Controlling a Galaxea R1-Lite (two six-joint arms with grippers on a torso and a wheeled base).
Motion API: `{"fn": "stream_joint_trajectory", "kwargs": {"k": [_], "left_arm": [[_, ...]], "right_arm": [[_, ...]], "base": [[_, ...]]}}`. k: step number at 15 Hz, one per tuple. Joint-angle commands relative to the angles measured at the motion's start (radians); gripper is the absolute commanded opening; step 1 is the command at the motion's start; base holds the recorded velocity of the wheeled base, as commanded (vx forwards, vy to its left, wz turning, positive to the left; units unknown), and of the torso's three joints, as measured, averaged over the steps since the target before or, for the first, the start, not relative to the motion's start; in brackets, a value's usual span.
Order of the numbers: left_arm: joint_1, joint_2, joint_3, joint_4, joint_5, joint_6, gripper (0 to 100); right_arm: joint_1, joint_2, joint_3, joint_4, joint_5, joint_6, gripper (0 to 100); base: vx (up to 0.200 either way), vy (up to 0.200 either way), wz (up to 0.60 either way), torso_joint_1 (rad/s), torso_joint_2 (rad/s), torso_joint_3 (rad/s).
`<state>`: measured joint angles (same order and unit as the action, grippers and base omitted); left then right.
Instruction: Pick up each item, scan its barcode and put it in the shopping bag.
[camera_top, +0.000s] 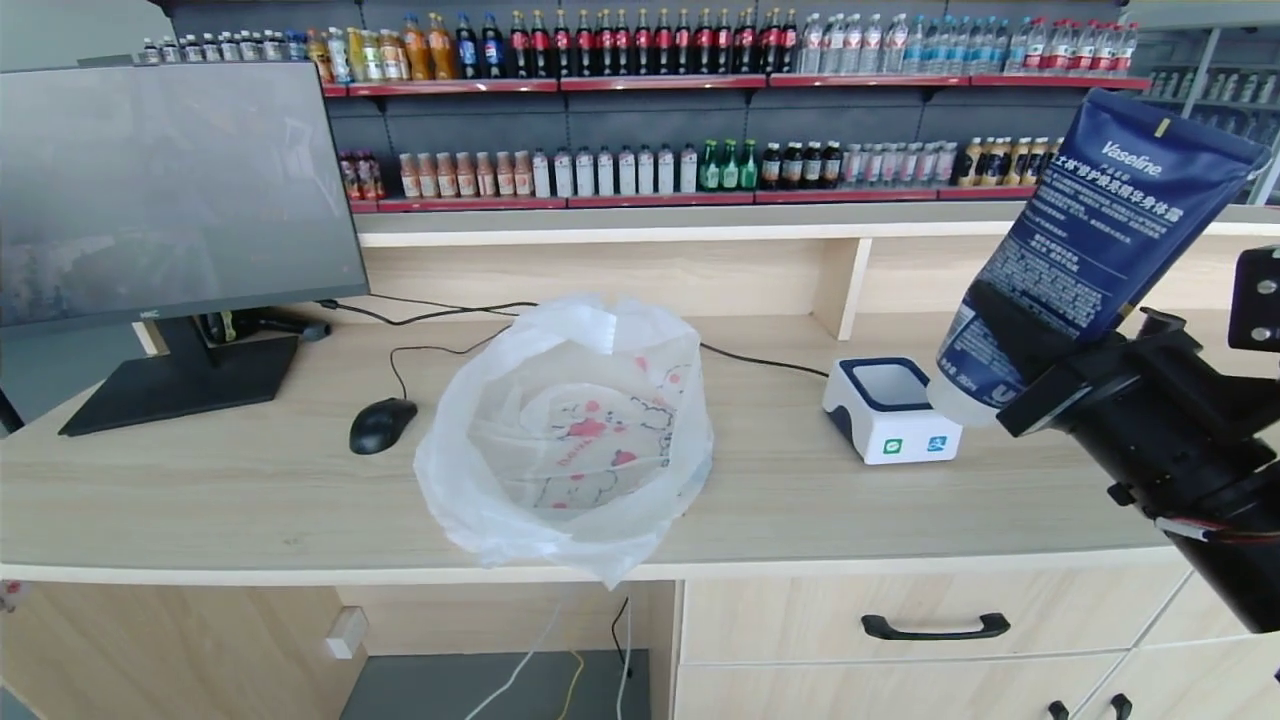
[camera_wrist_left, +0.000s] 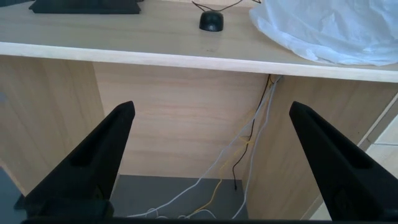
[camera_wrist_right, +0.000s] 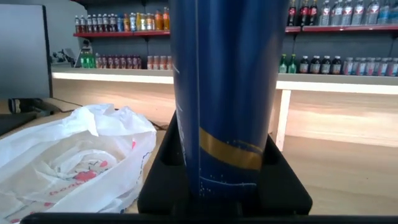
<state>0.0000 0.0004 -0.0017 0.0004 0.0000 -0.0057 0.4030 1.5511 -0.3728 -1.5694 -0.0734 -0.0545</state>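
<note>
Head view: the right tool is clenched around a dark blue tube near its white cap end. It holds the tube tilted in the air at the right of the worktop, cap end down and close by the right side of the white scanner. The shopping bag stands open at the worktop's middle, left of the scanner and apart from it. A black mouse lies just left of the bag, with a monitor farther left. In the left wrist view the left tool hangs released, its fingers spread wide, below the worktop's front edge and facing the cables underneath.
</note>
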Motion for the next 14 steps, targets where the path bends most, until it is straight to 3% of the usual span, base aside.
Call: {"fn": "stream_joint_trajectory", "kwargs": {"k": [1, 3, 8, 14], "left_arm": [[0.000, 0.000, 0.000, 0.001, 0.000, 0.000, 100], [0.002, 0.000, 0.000, 0.003, 0.000, 0.000, 100], [0.002, 0.001, 0.000, 0.003, 0.000, -0.002, 100], [0.000, 0.000, 0.000, 0.001, -0.002, 0.006, 100]], "right_arm": [[0.000, -0.017, 0.009, -0.001, 0.000, -0.002, 0], [0.000, -0.020, 0.018, -0.001, 0.000, -0.004, 0], [-0.018, -0.051, 0.043, -0.001, 0.000, -0.008, 0], [-0.029, -0.065, 0.068, -0.001, 0.018, -0.097, 0]], "base": [[0.000, 0.000, 0.00, 0.000, 0.00, 0.000], [0.000, 0.000, 0.00, 0.000, 0.00, 0.000], [0.200, 0.000, 0.00, -0.004, 0.00, 0.002], [0.000, 0.000, 0.00, 0.000, 0.00, 0.000]]}}
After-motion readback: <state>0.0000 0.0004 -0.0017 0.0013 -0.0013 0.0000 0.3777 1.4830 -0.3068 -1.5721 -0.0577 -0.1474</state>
